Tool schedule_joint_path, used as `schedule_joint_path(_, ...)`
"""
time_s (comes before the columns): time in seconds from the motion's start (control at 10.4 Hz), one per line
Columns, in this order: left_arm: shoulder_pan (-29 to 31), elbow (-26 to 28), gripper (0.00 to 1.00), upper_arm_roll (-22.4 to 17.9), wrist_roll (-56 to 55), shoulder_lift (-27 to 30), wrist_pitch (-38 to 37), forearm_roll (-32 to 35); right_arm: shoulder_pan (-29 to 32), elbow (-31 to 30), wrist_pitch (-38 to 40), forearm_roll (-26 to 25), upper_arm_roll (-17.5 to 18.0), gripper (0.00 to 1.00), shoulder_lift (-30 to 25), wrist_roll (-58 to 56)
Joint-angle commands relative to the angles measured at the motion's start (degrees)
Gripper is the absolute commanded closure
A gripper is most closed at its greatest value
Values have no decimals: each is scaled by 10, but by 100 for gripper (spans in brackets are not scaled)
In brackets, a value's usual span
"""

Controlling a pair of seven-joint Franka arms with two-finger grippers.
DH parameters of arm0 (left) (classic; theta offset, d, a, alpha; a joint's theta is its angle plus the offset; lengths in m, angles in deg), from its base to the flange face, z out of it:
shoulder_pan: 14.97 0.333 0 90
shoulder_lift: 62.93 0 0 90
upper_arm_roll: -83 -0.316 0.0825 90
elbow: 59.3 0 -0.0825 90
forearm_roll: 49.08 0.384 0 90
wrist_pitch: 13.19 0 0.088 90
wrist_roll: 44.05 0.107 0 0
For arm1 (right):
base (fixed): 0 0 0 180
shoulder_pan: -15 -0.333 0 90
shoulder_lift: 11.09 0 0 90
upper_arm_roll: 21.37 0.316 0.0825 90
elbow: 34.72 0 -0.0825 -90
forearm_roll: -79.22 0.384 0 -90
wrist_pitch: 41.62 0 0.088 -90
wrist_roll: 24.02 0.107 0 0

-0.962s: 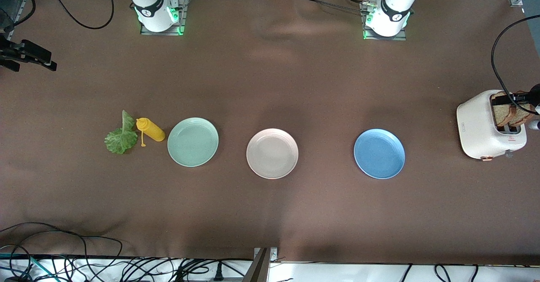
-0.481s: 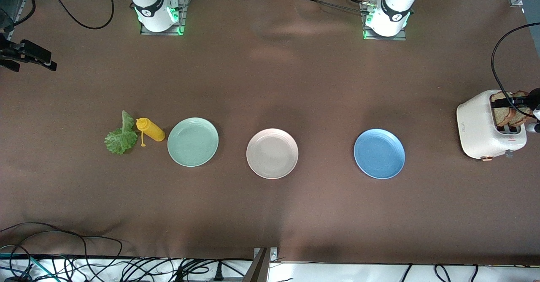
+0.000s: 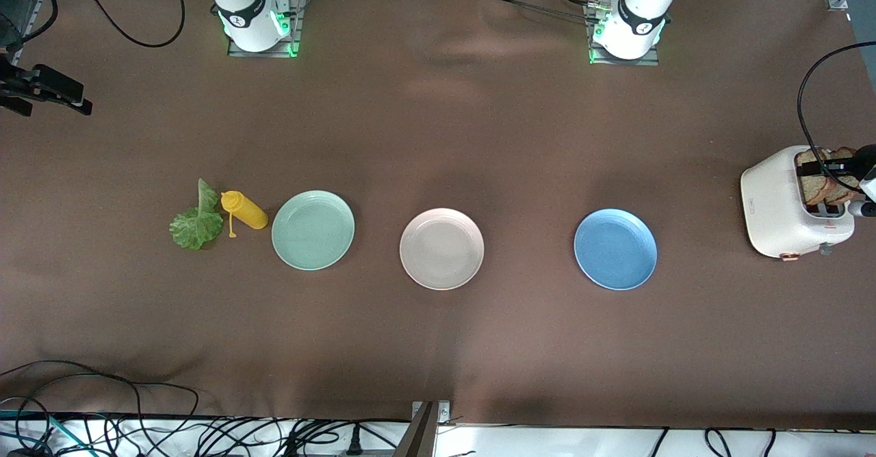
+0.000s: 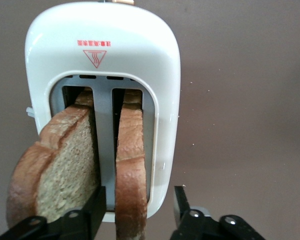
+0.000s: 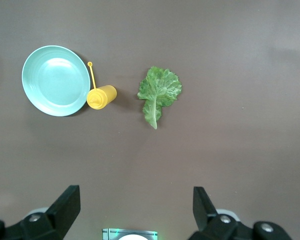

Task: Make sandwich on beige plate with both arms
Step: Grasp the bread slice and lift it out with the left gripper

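Two brown bread slices (image 3: 818,187) stand upright in the slots of a white toaster (image 3: 777,204) at the left arm's end of the table. My left gripper (image 3: 825,167) is down over the toaster. In the left wrist view one slice (image 4: 130,150) stands between the fingers of the left gripper (image 4: 139,192), with a gap on one side, so it is open; the other slice (image 4: 55,165) is outside them. The beige plate (image 3: 441,248) is bare at mid-table. The lettuce leaf (image 3: 195,224) lies toward the right arm's end. My right gripper (image 5: 135,190) hangs open, high over the table, holding nothing.
A yellow squeeze bottle (image 3: 245,211) lies between the lettuce and a mint-green plate (image 3: 313,230). A blue plate (image 3: 615,249) sits between the beige plate and the toaster. Cables run along the table edge nearest the front camera.
The left gripper has shifted slightly over the toaster and its fingers have drawn closer around one slice. The right arm has not moved.
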Motion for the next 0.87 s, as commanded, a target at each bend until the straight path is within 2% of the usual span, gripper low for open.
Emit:
schedule_joint_path(0.0, 20, -22, 100, 3, 52, -4, -5, 5, 2, 14, 6, 6, -1, 0, 5, -4)
schedule_joint_path(0.19, 21, -30, 100, 5, 83, 2, -7, 5, 1, 14, 6, 6, -1, 0, 5, -4)
schedule_joint_path(0.58, -1, -138, 100, 21, 78, 2, -137, 2, 1, 13, 9, 6, -1, 0, 4, -4)
schedule_joint_path(0.77, -10, -189, 100, 33, 54, 2, -196, -62, 2, 13, 7, 7, -2, 0, 5, -4)
